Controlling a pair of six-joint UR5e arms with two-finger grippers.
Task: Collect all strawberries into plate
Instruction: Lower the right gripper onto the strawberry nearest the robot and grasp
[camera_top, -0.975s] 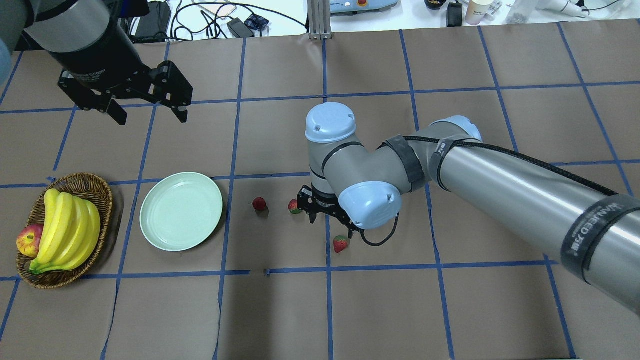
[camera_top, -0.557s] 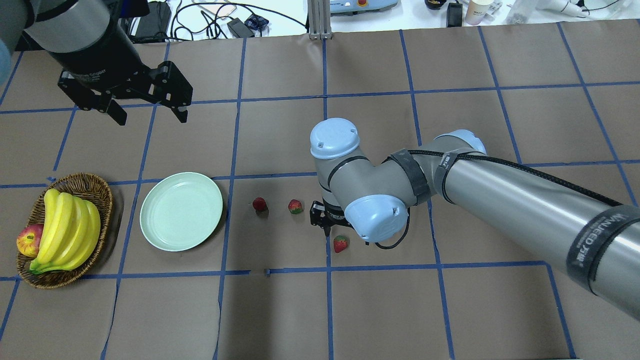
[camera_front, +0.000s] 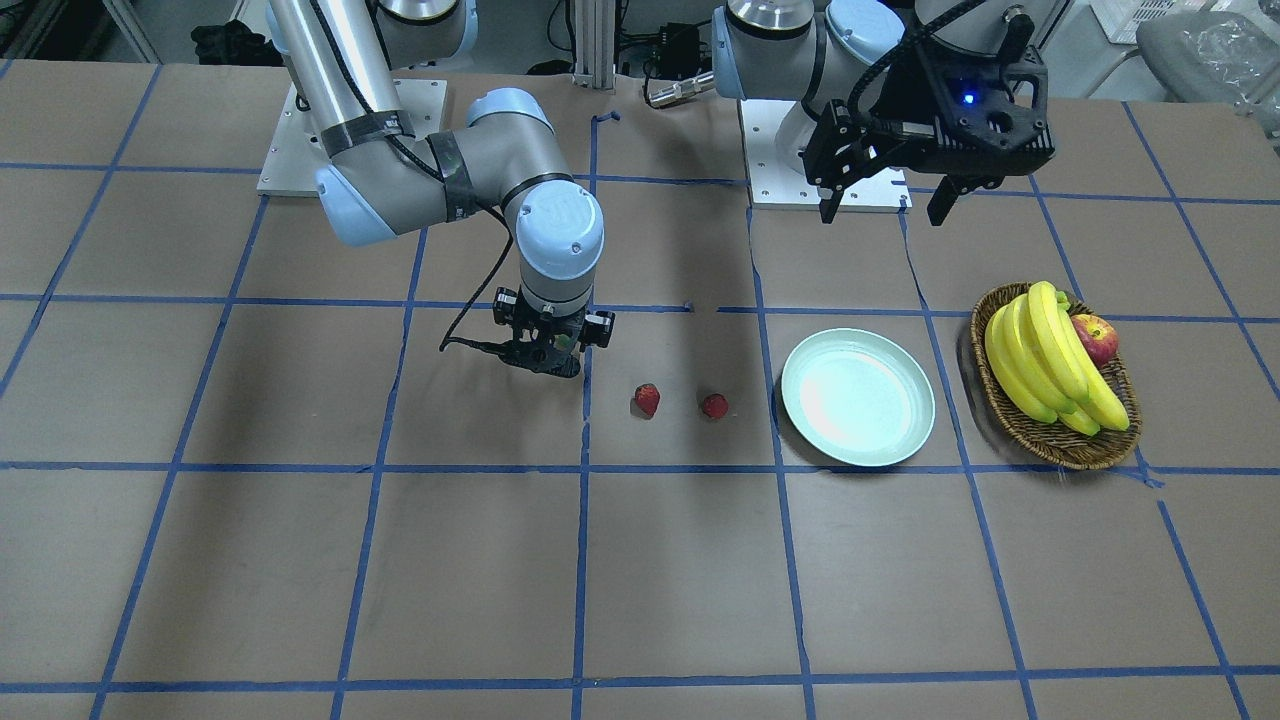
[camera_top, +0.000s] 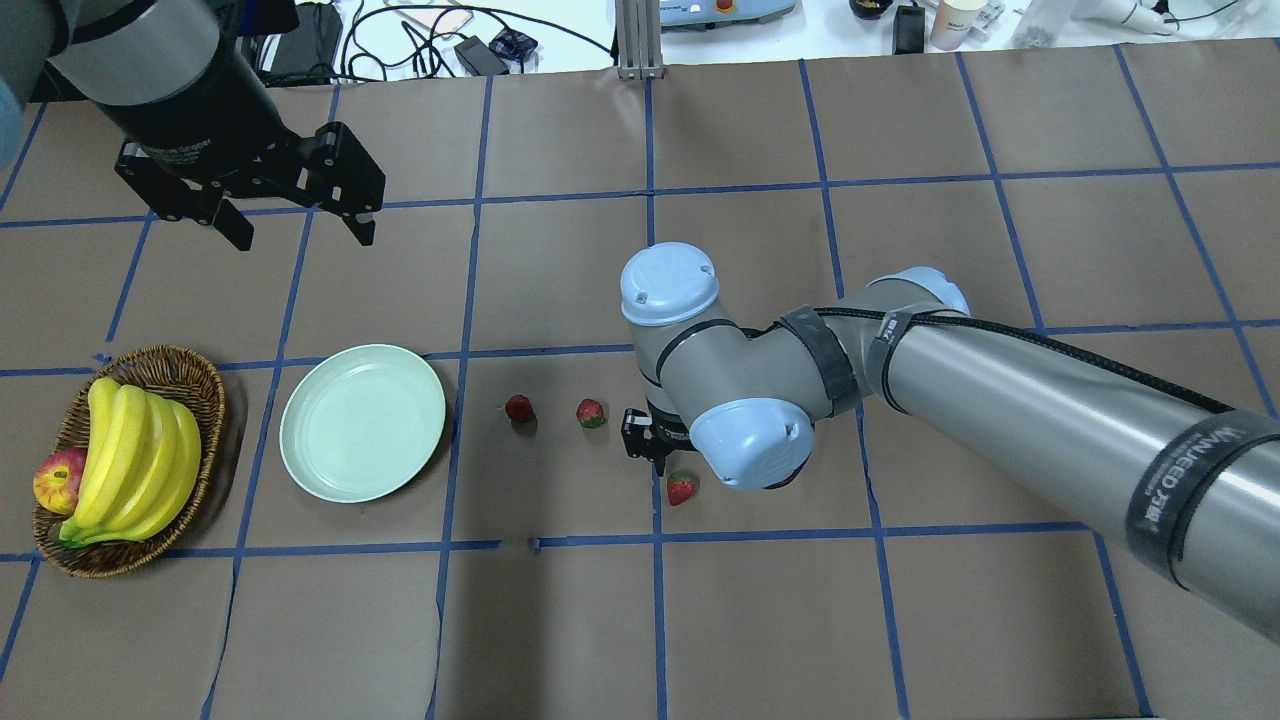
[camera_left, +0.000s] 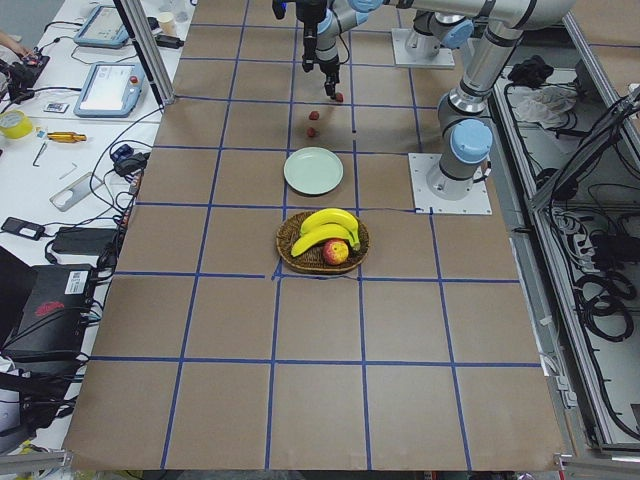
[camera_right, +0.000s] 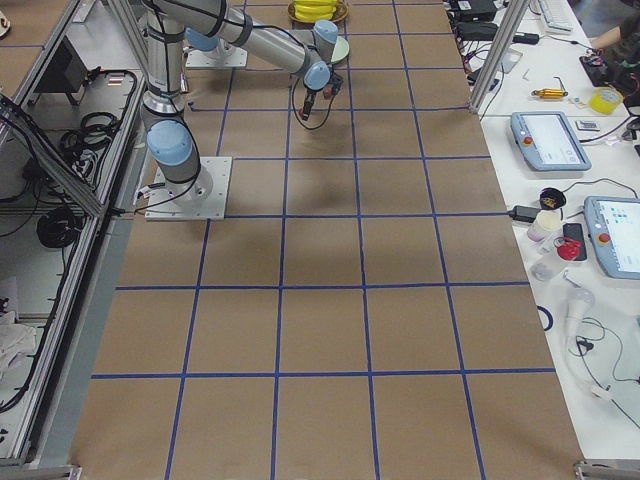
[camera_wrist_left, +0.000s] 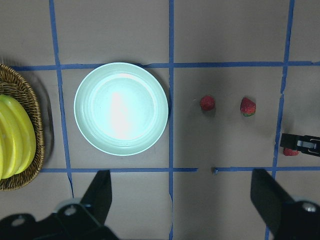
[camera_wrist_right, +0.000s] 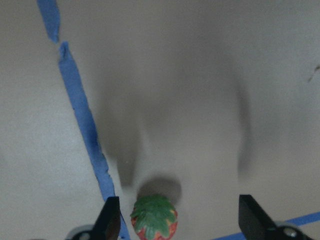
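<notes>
Nearest, one strawberry (camera_wrist_right: 154, 220) lies on the table (camera_top: 900, 620) between the right gripper's (camera_wrist_right: 180, 212) spread fingers, just beside one finger, so centring comes first. Left lie two more strawberries (camera_top: 590, 413), then the plate (camera_top: 362, 422); farthest, the left gripper (camera_top: 304, 238) hangs spread.

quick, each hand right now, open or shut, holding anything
Left hand: open, holding nothing.
Right hand: open, straddling a small red strawberry with a green leafy cap, not yet gripping it.
</notes>
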